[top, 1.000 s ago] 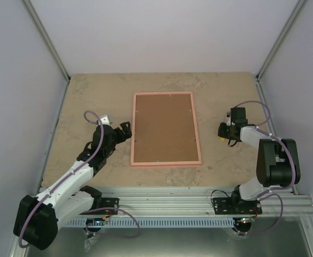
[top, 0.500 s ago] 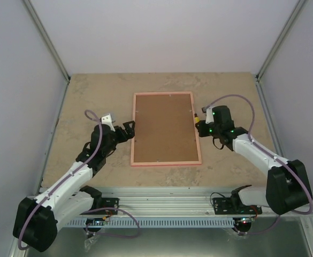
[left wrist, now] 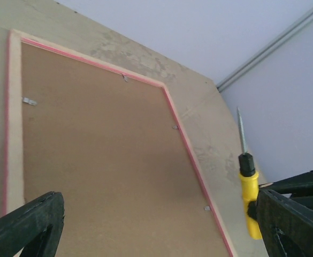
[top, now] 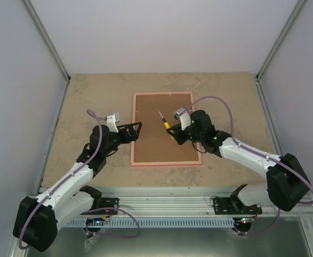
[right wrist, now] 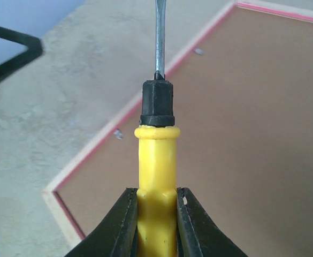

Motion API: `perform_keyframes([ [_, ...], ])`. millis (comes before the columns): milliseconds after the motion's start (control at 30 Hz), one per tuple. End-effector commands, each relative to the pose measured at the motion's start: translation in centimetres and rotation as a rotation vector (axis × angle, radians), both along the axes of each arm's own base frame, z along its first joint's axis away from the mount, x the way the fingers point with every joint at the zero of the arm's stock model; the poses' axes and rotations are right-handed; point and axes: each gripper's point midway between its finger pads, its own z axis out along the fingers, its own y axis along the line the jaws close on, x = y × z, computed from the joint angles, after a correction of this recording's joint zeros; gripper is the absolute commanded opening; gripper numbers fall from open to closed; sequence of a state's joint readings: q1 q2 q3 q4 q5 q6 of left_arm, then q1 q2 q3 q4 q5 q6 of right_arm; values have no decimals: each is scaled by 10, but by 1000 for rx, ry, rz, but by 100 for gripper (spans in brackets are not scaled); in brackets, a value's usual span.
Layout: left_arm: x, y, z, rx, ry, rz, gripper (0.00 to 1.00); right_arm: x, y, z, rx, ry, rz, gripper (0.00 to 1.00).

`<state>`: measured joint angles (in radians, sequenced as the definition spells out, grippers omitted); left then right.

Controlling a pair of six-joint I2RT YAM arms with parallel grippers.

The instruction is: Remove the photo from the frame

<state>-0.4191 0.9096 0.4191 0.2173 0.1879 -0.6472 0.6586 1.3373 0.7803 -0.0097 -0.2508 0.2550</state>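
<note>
The pink frame (top: 156, 147) lies flat mid-table, back side up, showing brown fibreboard held by small metal tabs (left wrist: 29, 100). The photo is hidden under the board. My right gripper (top: 177, 133) is shut on a yellow-handled screwdriver (top: 168, 127) and holds it above the board's right half, blade pointing to the far left. In the right wrist view the fingers (right wrist: 125, 225) clamp the handle (right wrist: 156, 160) over the frame (right wrist: 242, 134). My left gripper (top: 136, 130) is open and empty at the frame's left edge; its view shows the board (left wrist: 102, 160) and the screwdriver (left wrist: 249, 198).
The tan table (top: 92, 96) is walled by white panels at the back and both sides. A metal rail (top: 199, 195) with the arm bases runs along the near edge. Bare tabletop lies left and right of the frame.
My right arm has swung left from beside the frame's right edge to over the board, carrying the screwdriver. My left gripper has moved right to the frame's left edge.
</note>
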Motion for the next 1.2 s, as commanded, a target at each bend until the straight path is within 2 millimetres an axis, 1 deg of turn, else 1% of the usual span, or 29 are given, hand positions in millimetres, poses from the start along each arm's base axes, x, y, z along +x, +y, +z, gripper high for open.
perform_keyframes([
  [0,-6,-16,15,-71,-34,-89,99,-7,44,30,77,-80,109,1],
  [100,-10,-24,19,-127,-35,-133,99,-15,68,33,88,-89,173,0],
  [200,-13,-28,20,-168,-25,-158,98,-18,84,35,89,-104,201,0],
  [267,-15,-30,18,-183,-10,-167,96,-21,92,37,96,-109,214,1],
  [433,-18,-34,13,-219,15,-191,88,-25,104,38,121,-111,243,1],
  [633,-19,-39,12,-271,34,-213,69,-32,114,41,122,-139,275,1],
  [833,-17,-38,12,-301,42,-198,41,-35,117,40,138,-145,285,1],
  [1000,-16,-39,14,-334,45,-199,29,-41,122,37,138,-144,317,1],
  [1167,-16,-42,13,-373,68,-210,15,-44,123,38,151,-161,328,1],
])
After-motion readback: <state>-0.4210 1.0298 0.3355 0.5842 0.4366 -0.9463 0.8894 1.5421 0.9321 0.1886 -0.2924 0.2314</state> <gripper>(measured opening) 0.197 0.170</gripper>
